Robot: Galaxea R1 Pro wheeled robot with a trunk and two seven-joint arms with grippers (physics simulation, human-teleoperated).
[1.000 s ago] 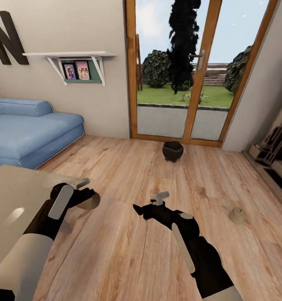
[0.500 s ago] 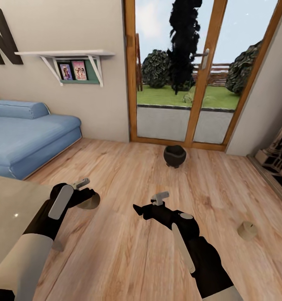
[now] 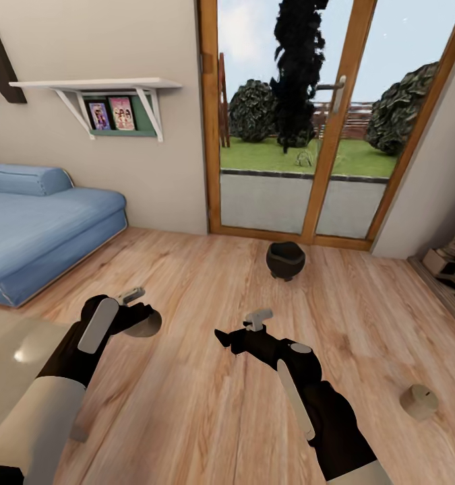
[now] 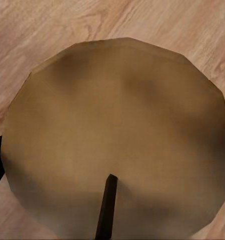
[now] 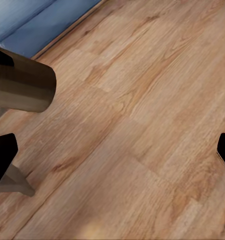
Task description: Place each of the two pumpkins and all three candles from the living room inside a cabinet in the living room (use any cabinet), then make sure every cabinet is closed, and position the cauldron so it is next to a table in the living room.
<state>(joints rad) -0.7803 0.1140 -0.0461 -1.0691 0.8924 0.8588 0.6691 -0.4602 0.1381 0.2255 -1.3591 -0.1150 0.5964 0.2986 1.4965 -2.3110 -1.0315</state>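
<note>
Squat tan flat-topped candle clamped in the left gripper above the wood plank floor, second beige candle standing on the floor at right, round black cauldron near the glass door, right gripper with jaws apart, holding nothing, blue sofa at left.

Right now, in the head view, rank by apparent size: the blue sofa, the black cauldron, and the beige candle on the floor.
1. Blue fabric sofa, largest by far.
2. Black round cauldron, mid-sized.
3. Beige squat candle on the wood floor, smallest, slightly under the cauldron though it sits nearer the camera, so that ranking is less sure.
</note>
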